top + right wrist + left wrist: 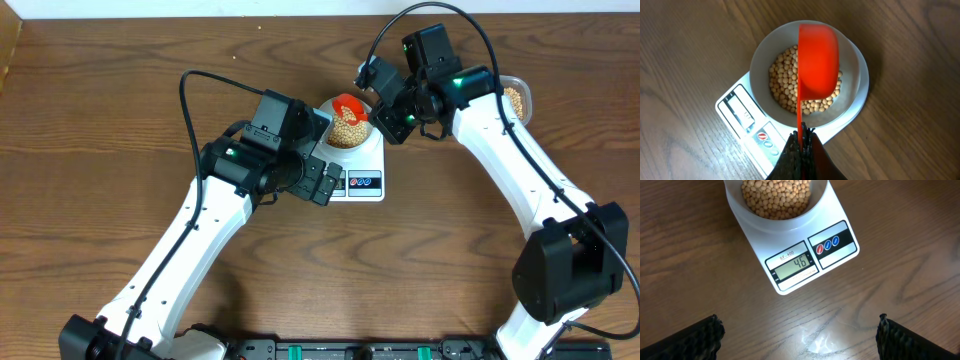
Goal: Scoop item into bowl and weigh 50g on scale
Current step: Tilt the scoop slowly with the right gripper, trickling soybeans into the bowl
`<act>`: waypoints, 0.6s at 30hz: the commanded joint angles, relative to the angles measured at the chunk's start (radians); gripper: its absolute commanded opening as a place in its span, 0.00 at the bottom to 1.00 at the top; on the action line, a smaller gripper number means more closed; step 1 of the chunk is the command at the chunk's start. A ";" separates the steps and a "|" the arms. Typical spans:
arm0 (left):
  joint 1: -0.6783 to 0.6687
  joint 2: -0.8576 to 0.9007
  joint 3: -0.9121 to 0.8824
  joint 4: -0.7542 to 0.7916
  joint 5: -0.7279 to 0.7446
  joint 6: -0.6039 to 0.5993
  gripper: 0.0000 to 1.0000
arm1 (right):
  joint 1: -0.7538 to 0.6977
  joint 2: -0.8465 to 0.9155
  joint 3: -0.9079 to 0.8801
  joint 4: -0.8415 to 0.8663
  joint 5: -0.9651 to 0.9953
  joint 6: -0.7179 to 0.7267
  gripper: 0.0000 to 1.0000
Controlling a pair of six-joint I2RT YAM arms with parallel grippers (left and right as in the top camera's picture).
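Note:
The white scale (362,168) stands mid-table with the pale bowl (330,132) on it, holding tan beans (346,130). In the left wrist view the scale (835,255) reads 46 on its display (792,263), and the beans (775,197) cover just the bottom of the bowl (735,200). My right gripper (803,135) is shut on the handle of an orange scoop (817,60), turned on its side over the bowl (760,60) and beans (782,82). My left gripper (799,335) is open and empty above bare table just in front of the scale.
A clear plastic tub (517,97) with more beans sits at the back right, partly behind my right arm. The table's left edge shows at the far left (10,50).

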 commanded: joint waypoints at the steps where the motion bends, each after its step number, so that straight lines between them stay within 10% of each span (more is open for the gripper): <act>1: 0.002 0.003 -0.006 -0.003 0.012 0.018 1.00 | 0.005 -0.032 0.011 0.002 0.001 -0.037 0.01; 18: 0.002 0.003 -0.006 -0.003 0.012 0.018 0.99 | 0.003 -0.032 0.011 0.006 0.035 -0.082 0.01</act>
